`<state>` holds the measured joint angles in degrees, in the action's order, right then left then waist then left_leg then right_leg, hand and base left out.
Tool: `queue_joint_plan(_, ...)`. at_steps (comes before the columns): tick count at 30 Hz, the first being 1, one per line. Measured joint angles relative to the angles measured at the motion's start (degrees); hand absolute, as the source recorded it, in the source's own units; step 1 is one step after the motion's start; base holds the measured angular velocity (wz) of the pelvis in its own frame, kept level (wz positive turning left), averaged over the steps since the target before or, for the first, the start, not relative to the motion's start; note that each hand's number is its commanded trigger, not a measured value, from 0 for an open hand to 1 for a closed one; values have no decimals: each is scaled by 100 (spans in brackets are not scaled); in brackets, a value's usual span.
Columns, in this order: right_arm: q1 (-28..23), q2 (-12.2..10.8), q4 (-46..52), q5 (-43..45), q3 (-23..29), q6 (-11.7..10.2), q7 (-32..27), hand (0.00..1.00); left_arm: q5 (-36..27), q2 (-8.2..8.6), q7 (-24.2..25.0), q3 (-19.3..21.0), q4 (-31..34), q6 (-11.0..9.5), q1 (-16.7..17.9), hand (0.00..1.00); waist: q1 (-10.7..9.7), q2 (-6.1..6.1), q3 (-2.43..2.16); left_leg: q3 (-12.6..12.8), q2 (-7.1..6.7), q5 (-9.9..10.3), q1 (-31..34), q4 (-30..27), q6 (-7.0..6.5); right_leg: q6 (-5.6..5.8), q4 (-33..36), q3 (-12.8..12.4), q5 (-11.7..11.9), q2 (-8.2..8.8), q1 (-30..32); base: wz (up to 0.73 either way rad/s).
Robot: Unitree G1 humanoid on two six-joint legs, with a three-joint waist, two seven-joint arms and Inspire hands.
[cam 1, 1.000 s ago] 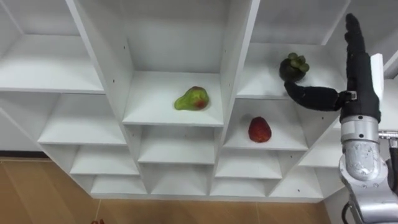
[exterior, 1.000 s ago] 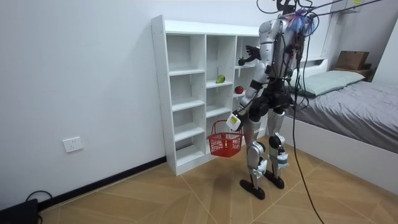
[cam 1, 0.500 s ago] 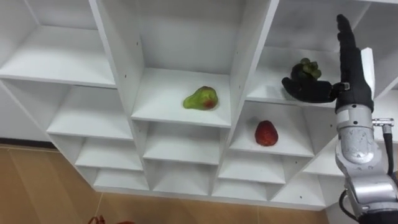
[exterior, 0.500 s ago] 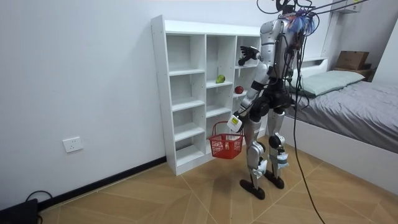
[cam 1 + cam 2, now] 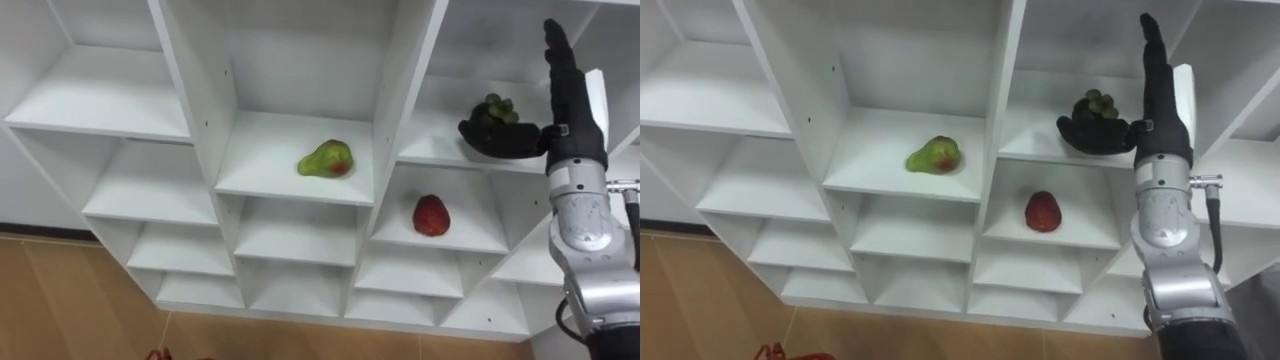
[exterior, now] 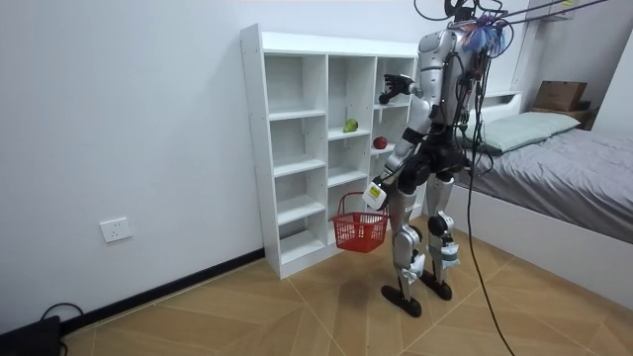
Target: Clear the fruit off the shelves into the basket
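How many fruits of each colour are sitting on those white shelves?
Green pear: 1
Red fruit: 1
Dark fruit with a green top: 1, right beside the thumb of the right hand
Total: 3

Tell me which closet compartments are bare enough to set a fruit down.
The whole left column is bare, as are the compartments under the pear and under the red fruit. Crowded: the upper right compartment, where the right hand is at the dark fruit.
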<state>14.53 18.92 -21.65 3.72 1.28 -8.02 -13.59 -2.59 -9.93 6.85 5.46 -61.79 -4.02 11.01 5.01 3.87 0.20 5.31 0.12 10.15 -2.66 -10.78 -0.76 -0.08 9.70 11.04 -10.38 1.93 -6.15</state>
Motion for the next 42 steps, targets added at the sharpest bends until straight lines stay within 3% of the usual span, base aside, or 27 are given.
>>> queue_joint_plan(12,1,157,-562,-344,13,65,238,0,-17,-10,-54,12,-11,44,7,100,-33,59,30,-78,-35,-2,-2,-38,-4,-2,-31,59,-1,23,-55,3)
queue_joint_plan(26,4,156,-1024,-289,67,24,718,0,-15,-7,-43,-11,-16,62,106,100,-168,-47,7,-81,-39,-2,-101,-9,-6,-2,-17,70,-2,31,-174,0)
queue_joint_plan(35,109,156,-1355,-293,53,-121,756,0,-102,-81,-50,-138,-19,62,100,100,-155,27,25,-111,-74,-14,-116,-18,-26,2,-98,52,-1,47,-232,0)
queue_joint_plan(42,180,155,-1279,-86,37,-101,797,0,-119,-120,-44,-211,-14,107,59,100,-143,50,28,-84,-70,-14,-110,7,-26,3,-105,45,-2,45,-159,-2)
